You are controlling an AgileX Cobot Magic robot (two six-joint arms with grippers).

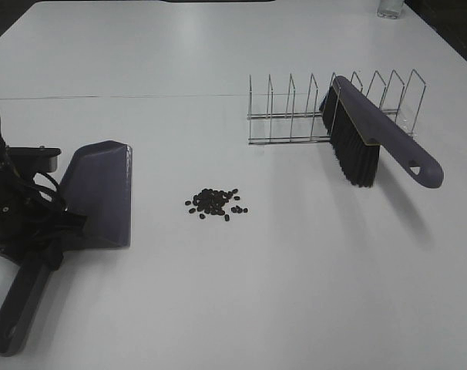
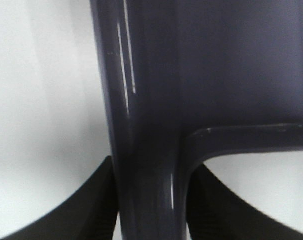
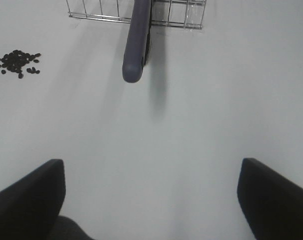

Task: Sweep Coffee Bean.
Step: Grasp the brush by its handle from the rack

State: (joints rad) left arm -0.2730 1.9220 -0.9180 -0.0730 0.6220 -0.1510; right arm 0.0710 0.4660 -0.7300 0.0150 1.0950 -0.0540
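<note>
Left wrist view, nearest of all: the left gripper point(image 2: 149, 205) is closed tight on the handle of the dark purple-grey dustpan point(image 2: 156, 100), with a black finger point(image 2: 91, 210) pressed against each side of it. In the exterior high view, the handle points toward the near left corner of the white surface point(image 1: 295, 293), and the pan lies beyond the grip.

The right gripper point(image 3: 150, 167) appears only in its own wrist view. Its jaws are spread wide over bare surface and hold nothing.

Farther out, the coffee beans point(image 1: 216, 203) lie in a loose cluster on the surface. They are near the pan's right edge without touching it, and well apart from the left gripper. From the right wrist view they sit well ahead of the open jaws, off to one side of the brush handle.

Beyond the beans stands a wire rack point(image 1: 295, 108). The brush point(image 1: 380, 139) rests in it, bristles down, with its handle reaching out toward the near right. At the far edge is a clear glass point(image 1: 389, 8), cut off by the frame.
</note>
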